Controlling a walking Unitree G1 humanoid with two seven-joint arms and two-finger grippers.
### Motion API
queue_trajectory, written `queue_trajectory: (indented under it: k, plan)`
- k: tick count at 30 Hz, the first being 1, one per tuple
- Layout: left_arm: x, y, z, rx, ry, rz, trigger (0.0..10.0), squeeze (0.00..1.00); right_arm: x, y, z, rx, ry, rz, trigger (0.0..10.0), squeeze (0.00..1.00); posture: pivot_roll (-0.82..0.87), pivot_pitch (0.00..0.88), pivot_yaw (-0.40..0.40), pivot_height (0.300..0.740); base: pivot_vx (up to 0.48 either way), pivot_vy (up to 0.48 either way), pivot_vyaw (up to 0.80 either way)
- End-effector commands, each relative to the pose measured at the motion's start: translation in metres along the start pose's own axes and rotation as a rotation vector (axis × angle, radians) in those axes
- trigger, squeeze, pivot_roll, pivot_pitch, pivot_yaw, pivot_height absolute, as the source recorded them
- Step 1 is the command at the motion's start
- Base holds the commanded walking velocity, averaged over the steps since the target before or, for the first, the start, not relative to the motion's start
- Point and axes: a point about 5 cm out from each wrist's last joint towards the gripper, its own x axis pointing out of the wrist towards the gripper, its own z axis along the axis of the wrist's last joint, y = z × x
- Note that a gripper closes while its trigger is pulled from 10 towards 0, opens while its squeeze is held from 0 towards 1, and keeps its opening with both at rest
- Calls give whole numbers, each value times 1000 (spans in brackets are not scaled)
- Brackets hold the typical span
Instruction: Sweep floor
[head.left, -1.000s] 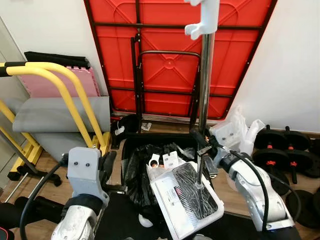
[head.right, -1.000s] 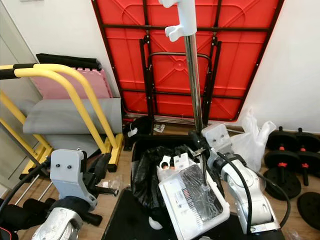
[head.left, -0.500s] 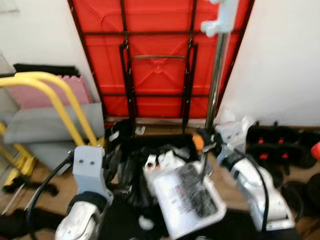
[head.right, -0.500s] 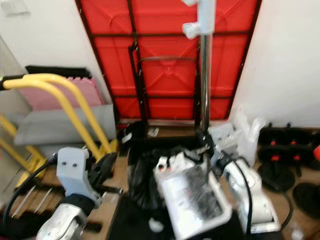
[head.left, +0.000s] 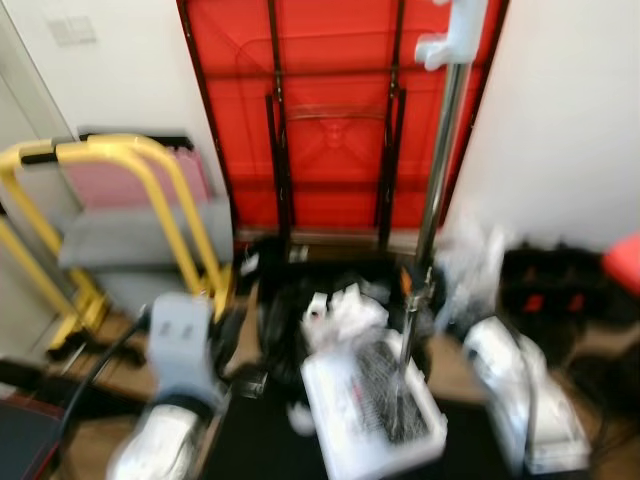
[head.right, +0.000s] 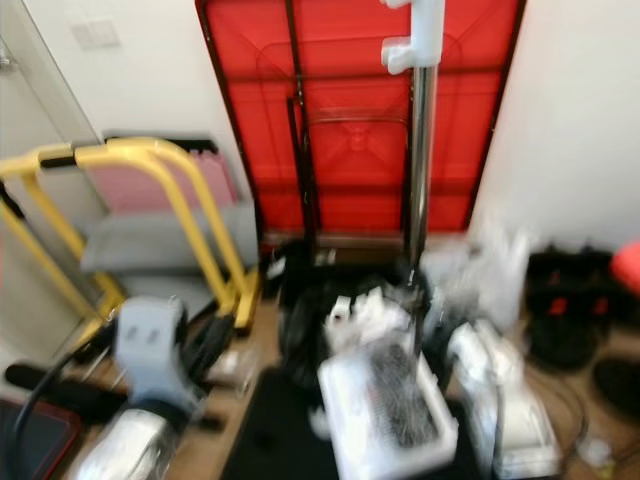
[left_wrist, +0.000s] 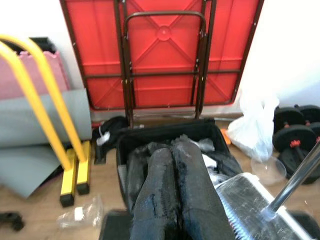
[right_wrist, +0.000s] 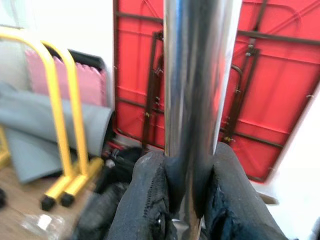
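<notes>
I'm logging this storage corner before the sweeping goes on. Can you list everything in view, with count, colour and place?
Folding table: one, red with dark frame, leaning on the back wall.
Yellow frame: one, yellow, on the left.
Foam mat: one, pink, behind the yellow frame.
Grey mat: one, grey, rolled on the floor at left.
Bin with black bag: one, black, centre floor.
Dustpan: one, white, in front of the bin.
Metal pole: one, silver, upright above the dustpan.
Plastic bag: one, clear, right of the bin.
Dumbbells: black, far right; count unclear.
Left gripper: fingers together, holding nothing.
Right gripper: clamped on the metal pole.
</notes>
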Motion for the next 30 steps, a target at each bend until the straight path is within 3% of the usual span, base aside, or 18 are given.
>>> queue_trajectory:
  k: [1, 10, 24, 30]
  plan:
    - [0, 1, -1, 9, 9, -8, 10000, 0, 4, -5, 18, -24, -71, -39, 10000, 0, -66, 40, 20, 740, 0, 0, 0]
    - [-1, 2, 3, 2, -2, -28, 10000, 0, 16, -32, 28, -41, -51, -193, 10000, 0, -61, 51, 23, 720, 0, 0, 0]
    - [-2, 2, 6, -20, -8, -49, 10000, 0, 22, -43, 36, -72, -76, -240, 10000, 0, -59, 56, 23, 680, 0, 0, 0]
    - [-3, 1, 8, -38, -17, -83, 10000, 0, 31, -78, 43, -133, -87, -346, 10000, 0, -50, 68, 20, 655, 0, 0, 0]
